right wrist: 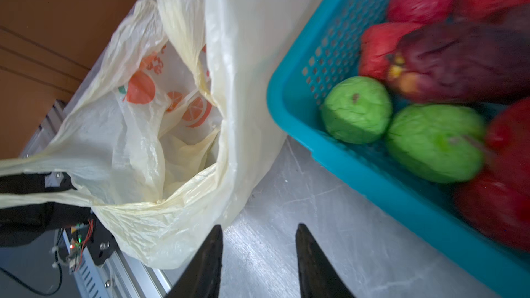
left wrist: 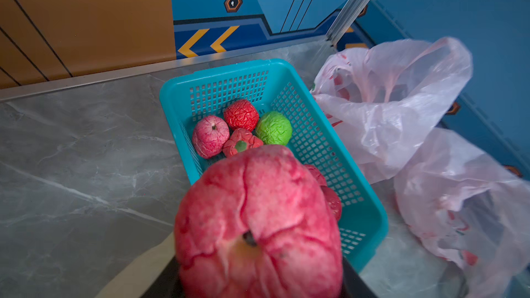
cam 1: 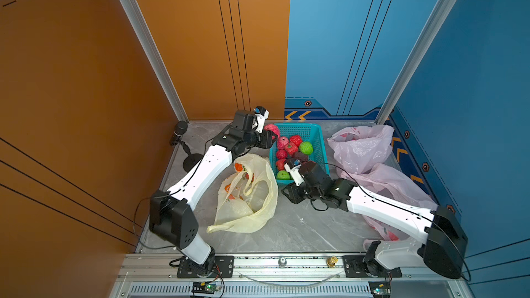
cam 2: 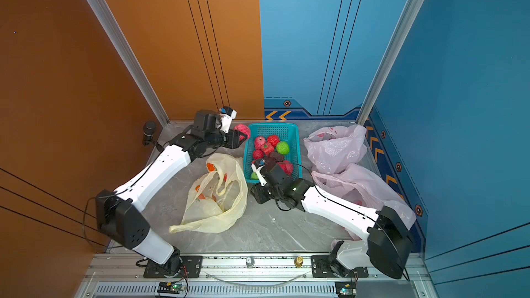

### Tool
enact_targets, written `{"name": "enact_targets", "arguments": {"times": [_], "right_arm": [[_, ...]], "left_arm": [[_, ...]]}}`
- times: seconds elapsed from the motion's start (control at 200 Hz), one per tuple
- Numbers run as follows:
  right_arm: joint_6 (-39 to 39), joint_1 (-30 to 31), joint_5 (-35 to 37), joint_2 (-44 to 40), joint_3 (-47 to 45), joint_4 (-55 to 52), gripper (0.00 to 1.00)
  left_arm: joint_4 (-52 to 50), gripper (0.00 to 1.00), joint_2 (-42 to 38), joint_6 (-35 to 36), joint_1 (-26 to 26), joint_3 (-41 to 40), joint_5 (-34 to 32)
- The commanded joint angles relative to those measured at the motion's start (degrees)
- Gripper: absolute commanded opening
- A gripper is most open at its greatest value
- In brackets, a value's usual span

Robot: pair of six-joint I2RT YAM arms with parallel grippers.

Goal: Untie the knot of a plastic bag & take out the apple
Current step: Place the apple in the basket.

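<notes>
1. Two robot arms reached over a grey marbled tabletop [cam 1: 301,225]. The left gripper [cam 1: 268,139] was clamped around a wrinkled pink-red apple [left wrist: 258,219], held at the rim of a teal perforated plastic basket [cam 1: 298,125] of crumpled fruit.
2. Judging by its creased skin, the apple was probably light, soft and squashable, so it is best gripped gently across its widest part.
3. The right gripper [right wrist: 259,227] stood parted and empty beside a limp, crinkly cream plastic bag [cam 1: 246,196], which lay open.

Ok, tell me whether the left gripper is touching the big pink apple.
Touching. The left wrist view shows the pink apple wedged between the left gripper's fingers, with no gap at its sides.
</notes>
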Motion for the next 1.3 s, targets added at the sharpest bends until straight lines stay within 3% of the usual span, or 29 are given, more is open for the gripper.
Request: {"name": "enact_targets", "arguments": {"times": [0.0, 0.265, 0.461, 0.631, 0.796, 0.871, 0.971, 1.131, 1.292], "right_arm": [[3.88, -3.73, 10.94, -9.80, -2.53, -0.85, 0.46], [5.15, -15.38, 10.60, -21.78, -6.68, -5.53, 0.49], [5.61, -16.81, 9.11, -23.29, -7.83, -5.41, 0.51], [5.69, -16.87, 7.96, -22.40, -7.94, -4.89, 0.52], [5.70, -16.96, 6.61, -21.43, -8.01, -4.14, 0.58], [5.70, -16.97, 5.39, -20.33, -7.75, -3.59, 0.63], [5.62, -16.89, 3.79, -18.46, -7.16, -2.71, 0.65], [4.93, -16.56, 0.68, -14.21, -5.67, -1.11, 0.65], [2.03, -13.42, -4.61, -7.24, -0.92, 0.46, 0.66]], "left_arm": [[-5.69, 0.56, 5.58, 6.42, -3.66, 7.29, -7.12], [-11.88, 0.58, 21.18, 9.32, -8.19, 20.67, -13.99], [-19.72, 0.62, 31.92, 9.54, -9.44, 31.07, -18.73], [-21.15, 0.66, 34.60, 8.28, -9.44, 32.50, -18.47], [-21.12, 0.80, 34.25, 6.65, -8.30, 32.55, -13.70], [-20.71, 0.84, 33.49, 4.58, -6.90, 32.57, -8.97], [-19.41, 0.85, 30.95, 4.01, -5.94, 31.52, -8.08], [-16.16, 0.85, 21.73, 3.32, -4.41, 27.08, -8.00], [-14.50, 0.84, 7.09, 2.66, -3.26, 17.46, -10.95]]}}
